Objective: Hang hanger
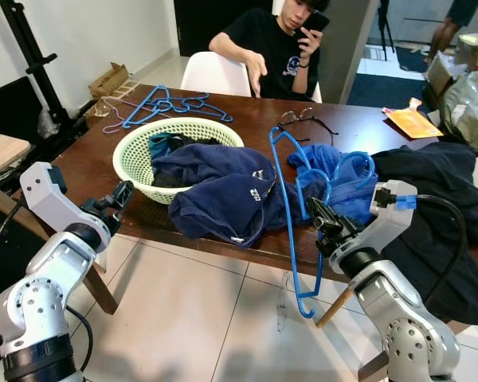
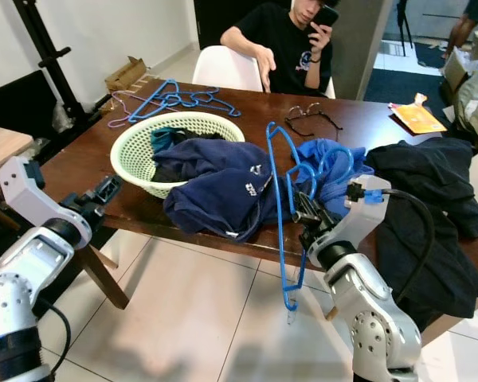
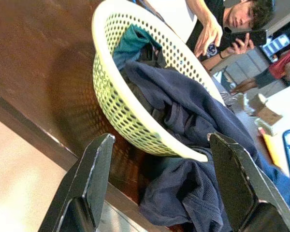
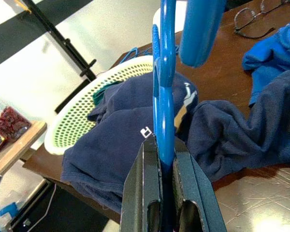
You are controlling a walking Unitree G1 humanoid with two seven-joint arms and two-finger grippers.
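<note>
Left eye view: dark wood worktop (image 1: pixel 103 163), person (image 1: pixel 275 44) seated at the far side holding a phone. Black garment (image 1: pixel 442 199) draped over the worktop's right end. Navy garment (image 1: pixel 223 191) spills from the pale green perforated basket (image 1: pixel 131 155) onto the worktop, a royal blue garment (image 1: pixel 338 179) just beside it. Right tool (image 1: pixel 325 225) at the near edge, clamped on a blue hanger (image 1: pixel 287 215) — hanger held roughly upright, its upper end above the garments, its lower end hanging below the worktop edge over the tiled floor (image 1: pixel 199 318). Right wrist view confirms both fingers (image 4: pixel 145 193) pressed on the hanger's rod. Left tool (image 1: pixel 115 199) near the basket's near-left side, fingers (image 3: pixel 89 186) spread wide, gripping nothing. More hangers (image 1: pixel 171 102) lie behind the basket — blue plus a pale purple one. Glasses (image 1: pixel 303 119) and an orange packet (image 1: pixel 413 122) rest further back.
</note>
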